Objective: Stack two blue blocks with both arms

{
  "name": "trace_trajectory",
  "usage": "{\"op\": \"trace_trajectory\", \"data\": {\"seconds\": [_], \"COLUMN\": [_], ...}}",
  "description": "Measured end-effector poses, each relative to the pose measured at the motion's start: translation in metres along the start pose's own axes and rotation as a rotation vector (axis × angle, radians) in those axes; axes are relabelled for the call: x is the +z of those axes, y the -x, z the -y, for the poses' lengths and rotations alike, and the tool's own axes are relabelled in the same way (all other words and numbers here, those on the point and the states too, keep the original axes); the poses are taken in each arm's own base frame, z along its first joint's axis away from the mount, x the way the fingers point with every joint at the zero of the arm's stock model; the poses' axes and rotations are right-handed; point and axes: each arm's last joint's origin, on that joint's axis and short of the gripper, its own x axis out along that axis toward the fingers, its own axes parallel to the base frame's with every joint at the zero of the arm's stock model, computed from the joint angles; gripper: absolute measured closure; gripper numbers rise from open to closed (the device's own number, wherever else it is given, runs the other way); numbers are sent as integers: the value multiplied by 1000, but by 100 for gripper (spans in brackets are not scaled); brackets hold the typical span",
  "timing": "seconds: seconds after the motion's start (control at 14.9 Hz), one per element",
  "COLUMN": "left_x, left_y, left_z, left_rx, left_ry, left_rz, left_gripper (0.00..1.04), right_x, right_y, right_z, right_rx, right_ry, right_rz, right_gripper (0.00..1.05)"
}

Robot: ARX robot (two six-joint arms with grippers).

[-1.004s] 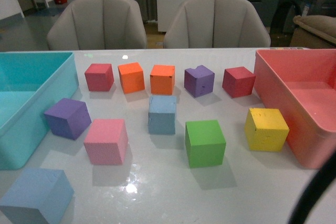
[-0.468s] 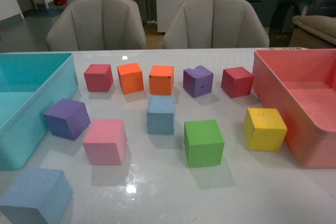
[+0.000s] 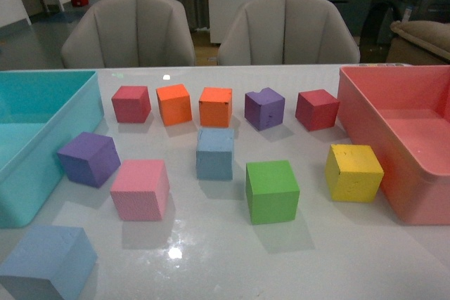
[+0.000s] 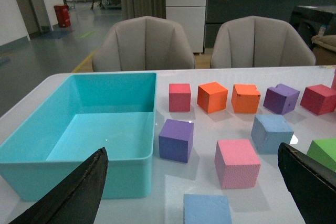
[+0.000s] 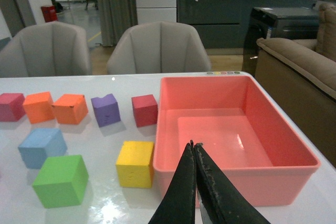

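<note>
Lying well apart on the white table (image 3: 337, 258): the near blue block (image 3: 48, 261) at the near-left corner, just near of the teal bin (image 3: 21, 194) and the pink cube (image 3: 140, 189), and the middle blue block (image 3: 215, 152) at mid-table, just near of the right-hand orange cube (image 3: 216, 106), left and far of the green cube (image 3: 272, 190). Probably a job for the left gripper (image 4: 191, 150) on the near one — fingers spread wide, nothing held, that block just ahead and between their lines, nearer than any other cube; no long axis to mind on a cube, only a slight turn against the table edge. Likely the right gripper (image 5: 192, 145) for the middle block: jaws pressed together on nothing, seen against the near wall of the salmon bin (image 5: 236, 171), well to the right — opening and a swing left past the yellow cube (image 5: 135, 163) needed first. Neither arm visible from the front; near block absent from the right wrist view, middle block present in all three.
</note>
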Motion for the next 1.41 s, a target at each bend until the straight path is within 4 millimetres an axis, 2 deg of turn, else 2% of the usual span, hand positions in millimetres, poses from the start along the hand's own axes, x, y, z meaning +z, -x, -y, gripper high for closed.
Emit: {"op": "trace_trajectory", "data": {"seconds": [0.2, 0.87, 0.94, 1.0, 1.34, 1.41], "left_x": [0, 0, 0, 0, 0, 0], "left_y": [0, 0, 0, 0, 0, 0], "left_z": [0, 0, 0, 0, 0, 0], "left_rx": [0, 0, 0, 0, 0, 0], "left_ry": [0, 0, 0, 0, 0, 0], "left_rz": [0, 0, 0, 0, 0, 0], "left_gripper": [7, 7, 7, 7, 7, 7], "right_x": [-9, -7, -14, -8, -10, -10], "right_y": [6, 21, 28, 32, 32, 32], "right_z": [-1, -1, -1, -1, 0, 0], "right_rx": [16, 16, 18, 17, 16, 16], "right_ry": [0, 0, 0, 0, 1, 1], "right_rz": [-1, 14, -42, 28, 6, 6], "right_gripper": [103, 103, 103, 103, 103, 91]}}
